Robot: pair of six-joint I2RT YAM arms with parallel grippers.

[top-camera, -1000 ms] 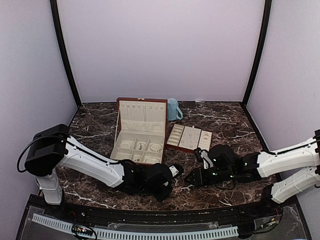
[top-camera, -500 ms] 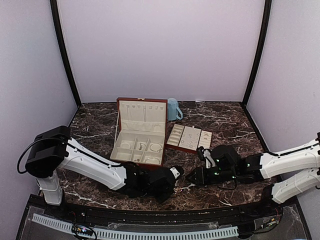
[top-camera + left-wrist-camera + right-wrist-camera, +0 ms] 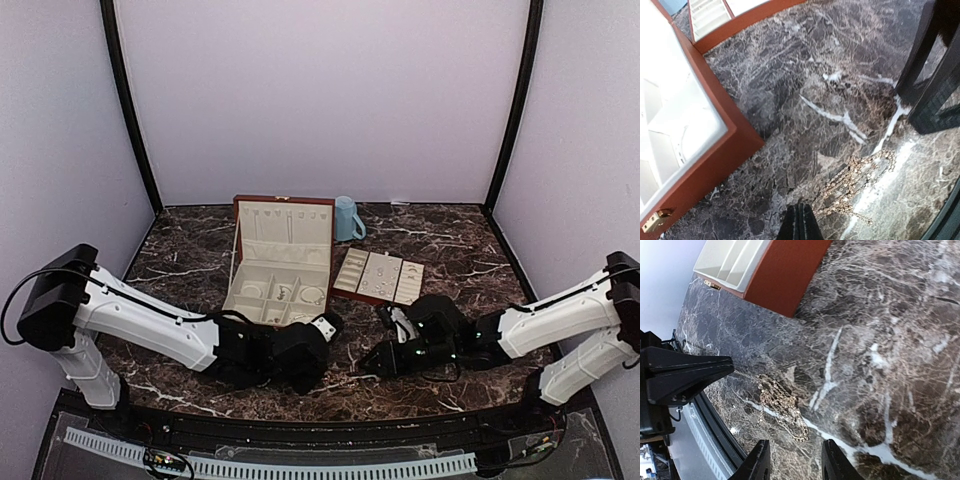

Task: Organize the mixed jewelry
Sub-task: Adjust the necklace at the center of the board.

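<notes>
Near front edge of dark veined marble counter (image 3: 805, 65), pale gold fine-link chain (image 3: 855, 176) lies heaped between both arms.
- Left jaws pressed together, tips pinching chain end.
- Right jaws apart, empty, facing heap.
- Risks: closed tips drag chain toward edge; fine links slip from partial pinch; arms collide if both advance on heap.
- Reddish-brown wooden box (image 3: 715, 160) near.

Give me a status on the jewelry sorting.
Done: several pieces sit in the box compartments and on the tray. In hand: one end of a chain, in the shut left end effector; the rest lies on the marble between it and the open right end effector. Left: lifting that chain and stowing it.
</notes>
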